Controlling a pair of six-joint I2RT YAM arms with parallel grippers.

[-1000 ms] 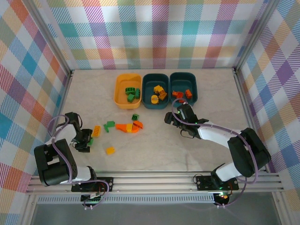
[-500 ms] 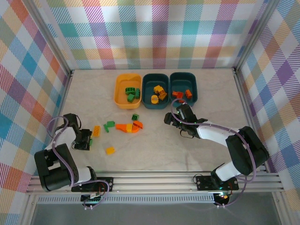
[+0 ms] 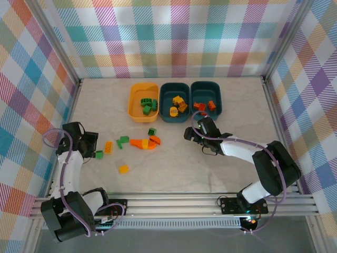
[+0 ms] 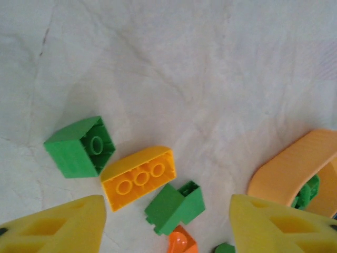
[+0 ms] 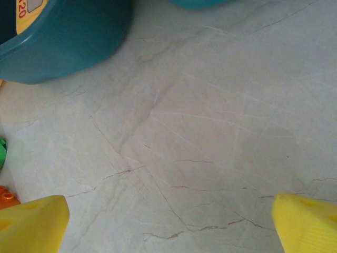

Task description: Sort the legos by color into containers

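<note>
Loose legos lie left of centre: a green brick (image 3: 98,154), a yellow brick (image 3: 108,147), another green one (image 3: 123,140), an orange and yellow cluster (image 3: 145,143), a small green brick (image 3: 152,132) and a yellow one (image 3: 124,169). The yellow-orange container (image 3: 132,103) holds green legos, the middle teal container (image 3: 164,103) yellow ones, the right teal container (image 3: 219,100) orange-red ones. My left gripper (image 3: 89,145) hangs open and empty just left of the green brick (image 4: 81,147) and yellow brick (image 4: 138,176). My right gripper (image 3: 190,134) is open over bare table below the teal containers.
Metal frame rails (image 3: 174,201) run along the near edge and checked walls enclose the table. In the right wrist view a teal bin wall (image 5: 63,37) is at the upper left and an orange lego (image 5: 5,197) shows at the left edge.
My left gripper has drawn back to the left and up, off the green brick, which now lies free on the table. The right arm has stayed still.
</note>
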